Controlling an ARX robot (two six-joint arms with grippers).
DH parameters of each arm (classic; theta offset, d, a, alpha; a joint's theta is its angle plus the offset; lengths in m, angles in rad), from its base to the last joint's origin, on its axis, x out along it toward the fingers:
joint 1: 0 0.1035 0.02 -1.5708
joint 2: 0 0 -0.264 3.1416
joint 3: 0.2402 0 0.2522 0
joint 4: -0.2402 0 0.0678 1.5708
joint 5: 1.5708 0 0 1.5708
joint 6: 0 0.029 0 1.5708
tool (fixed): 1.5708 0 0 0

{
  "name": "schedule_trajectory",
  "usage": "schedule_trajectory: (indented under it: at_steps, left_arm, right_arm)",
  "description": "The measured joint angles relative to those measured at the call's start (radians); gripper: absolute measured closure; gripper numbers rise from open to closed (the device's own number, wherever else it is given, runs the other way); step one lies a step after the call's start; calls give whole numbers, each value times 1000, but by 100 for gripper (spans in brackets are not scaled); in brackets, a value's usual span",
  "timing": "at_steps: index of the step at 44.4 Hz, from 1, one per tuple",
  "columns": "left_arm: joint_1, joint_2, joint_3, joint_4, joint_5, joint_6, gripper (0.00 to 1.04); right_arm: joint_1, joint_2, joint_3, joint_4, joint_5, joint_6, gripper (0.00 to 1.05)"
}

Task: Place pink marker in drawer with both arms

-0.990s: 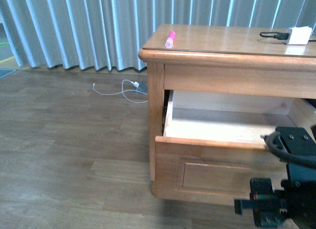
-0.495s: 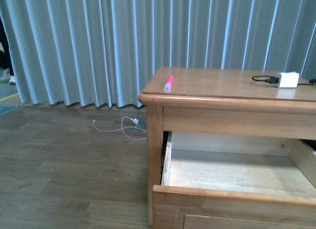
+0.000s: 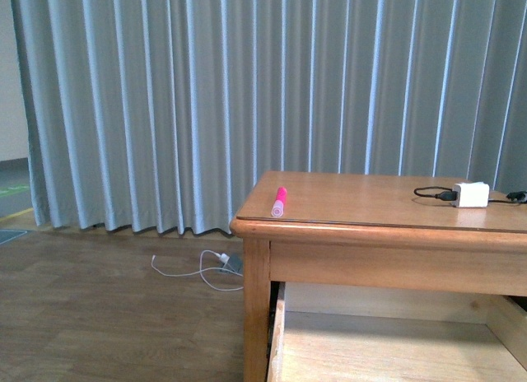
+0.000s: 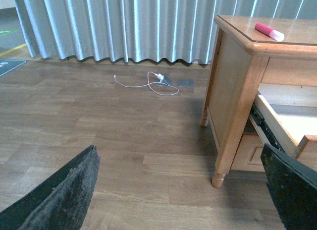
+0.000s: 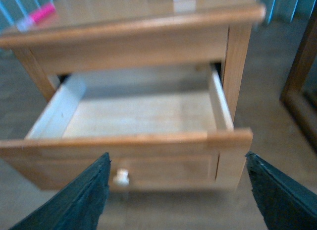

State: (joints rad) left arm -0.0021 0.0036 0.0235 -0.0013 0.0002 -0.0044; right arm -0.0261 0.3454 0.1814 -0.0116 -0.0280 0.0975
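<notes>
- The left gripper [image 4: 178, 158] hung over the floor, its fingers spread wide and holding nothing.
- The pink marker [image 3: 279, 202] lay on the dresser top [image 3: 370, 202], near its left front corner.
- The drawer [image 5: 124, 139] below stood open.
- The right gripper [image 5: 177, 160] faced the drawer, fingers apart.

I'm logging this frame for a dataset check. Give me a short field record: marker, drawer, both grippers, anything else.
pink marker: lying on the dresser top near its left edge, ungripped
drawer: pulled open, marker not inside
left gripper: open, holding nothing, beside the dresser
right gripper: open, holding nothing, facing the drawer front
other: white charger on dresser top; white cable on floor
</notes>
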Motion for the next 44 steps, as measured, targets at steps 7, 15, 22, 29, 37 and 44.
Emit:
schedule_trajectory:
  at_steps: [7,15,22,29,37,44]
  left_arm:
    - [0,0,0,0,-1,0,6]
    - [0,0,0,0,0,0,6]
    - [0,0,0,0,0,0,6]
    - [0,0,0,0,0,0,6]
    - [0,0,0,0,0,0,6]
    - [-3,2,0,0,-7,-2,6]
  right_arm:
    - [22,-76,-71,175,28,-69,51]
    - [23,-114,-109,166,29,-86,81]
    - [23,-151,-124,151,28,-94,99]
    - [23,-154,-127,151,28,-93,62]
    - [23,-156,-127,151,28,-93,25]
    - [23,-156,-127,151,28,-93,8]
